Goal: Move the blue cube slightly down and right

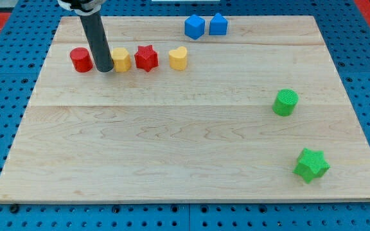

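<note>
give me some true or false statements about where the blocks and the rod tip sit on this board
1. My tip stands between the red cylinder and the yellow hexagonal block. True.
2. The blue cube lies at the view's bottom, by the green star. False: it is near the view's top edge, beside the other blue block.
3. The red star sits between two yellow blocks, the right one being the yellow heart. True.
4. My tip touches the blue cube. False: it is far off to the view's left.
5. The green cylinder is left of the red star. False: it is at the view's right.
</note>
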You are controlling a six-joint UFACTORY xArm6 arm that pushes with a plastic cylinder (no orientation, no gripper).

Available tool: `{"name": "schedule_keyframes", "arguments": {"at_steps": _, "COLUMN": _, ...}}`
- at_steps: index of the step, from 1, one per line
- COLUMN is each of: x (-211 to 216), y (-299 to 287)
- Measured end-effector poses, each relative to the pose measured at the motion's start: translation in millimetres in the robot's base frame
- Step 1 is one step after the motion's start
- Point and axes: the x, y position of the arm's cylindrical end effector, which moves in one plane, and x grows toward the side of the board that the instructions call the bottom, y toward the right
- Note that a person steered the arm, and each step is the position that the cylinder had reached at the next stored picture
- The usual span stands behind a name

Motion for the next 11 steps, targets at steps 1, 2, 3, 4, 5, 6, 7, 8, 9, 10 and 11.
{"name": "schedule_keyframes", "arguments": {"at_steps": 1, "x": -1.3, "y": 0.0}}
{"name": "schedule_keyframes", "arguments": {"at_steps": 2, "x": 27.0, "y": 1.1}}
{"name": "schedule_keyframes", "arguments": {"at_steps": 3, "x": 67.2, "y": 58.5}}
{"name": "schedule_keyframes", "arguments": {"at_steps": 4, "x": 56.5, "y": 179.8}}
{"name": "schedule_keyframes", "arguments": {"at_steps": 5, "x": 26.4, "y": 276.3}}
{"name": "schedule_keyframes", "arguments": {"at_steps": 6, "x": -37.1, "y": 310.6}}
{"name": "schedule_keyframes", "arguments": {"at_steps": 7, "x": -98.7, "y": 315.2}}
{"name": "schedule_keyframes", "arguments": {"at_steps": 8, "x": -156.4, "y": 284.3}}
{"name": "schedule_keyframes", "arguments": {"at_steps": 9, "x": -157.0, "y": 265.2}}
{"name": "schedule_keyframes", "arguments": {"at_steps": 10, "x": -157.0, "y": 229.7}}
{"name": "schedule_keyframes", "arguments": {"at_steps": 11, "x": -157.2, "y": 187.0}}
